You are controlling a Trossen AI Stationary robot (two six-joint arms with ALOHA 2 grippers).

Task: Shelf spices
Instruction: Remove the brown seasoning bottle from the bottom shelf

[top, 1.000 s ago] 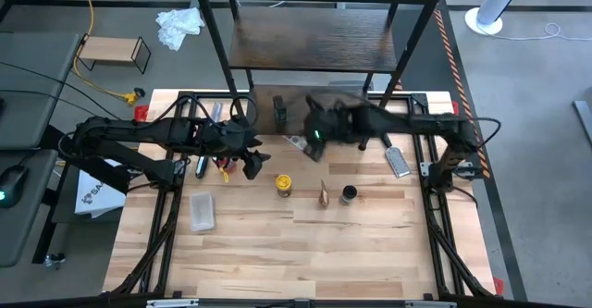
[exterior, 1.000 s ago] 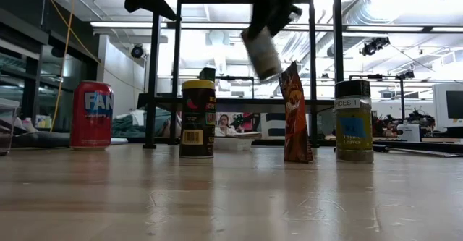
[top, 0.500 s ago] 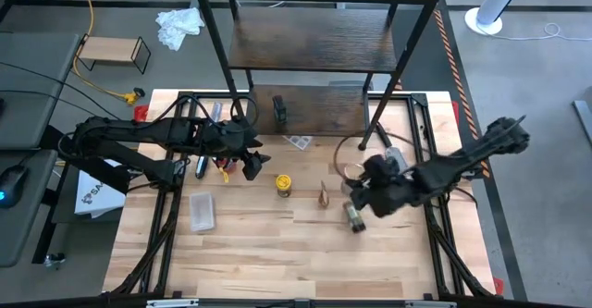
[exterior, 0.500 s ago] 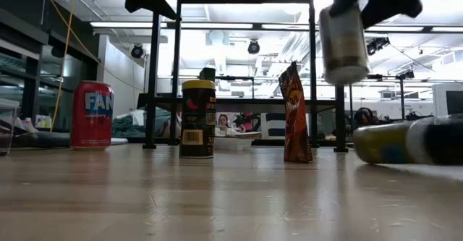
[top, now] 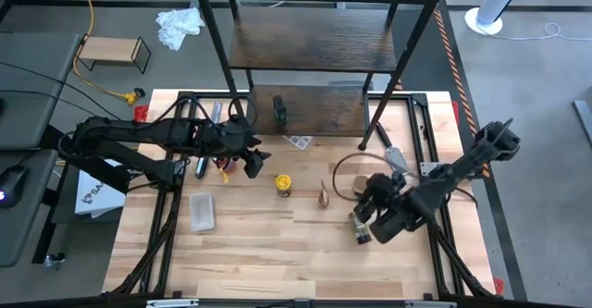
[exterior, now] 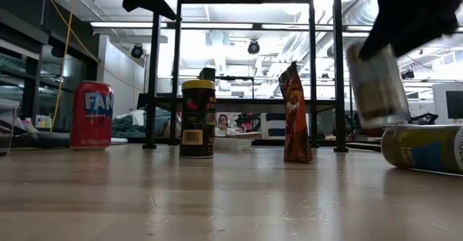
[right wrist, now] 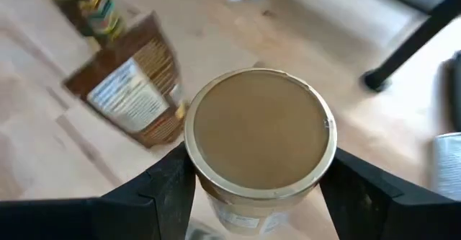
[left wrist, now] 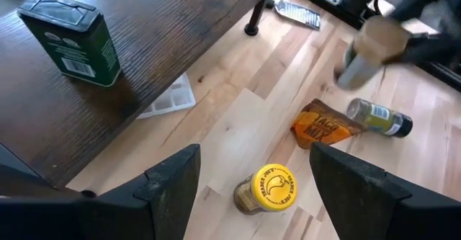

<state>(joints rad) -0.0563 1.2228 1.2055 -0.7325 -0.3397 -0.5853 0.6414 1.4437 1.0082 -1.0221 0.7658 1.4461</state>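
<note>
Where readable, red can (exterior: 92,115) "FAN", packet (left wrist: 323,127) "TAGA"

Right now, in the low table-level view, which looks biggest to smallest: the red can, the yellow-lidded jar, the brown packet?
1. Brown packet, tallest.
2. Yellow-lidded jar and red can: nearly alike, so unranked; their distances from the camera may also differ.

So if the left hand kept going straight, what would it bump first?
Probably the yellow-lidded jar, sitting right between the left hand's open fingers, though how far ahead is unclear.
</note>
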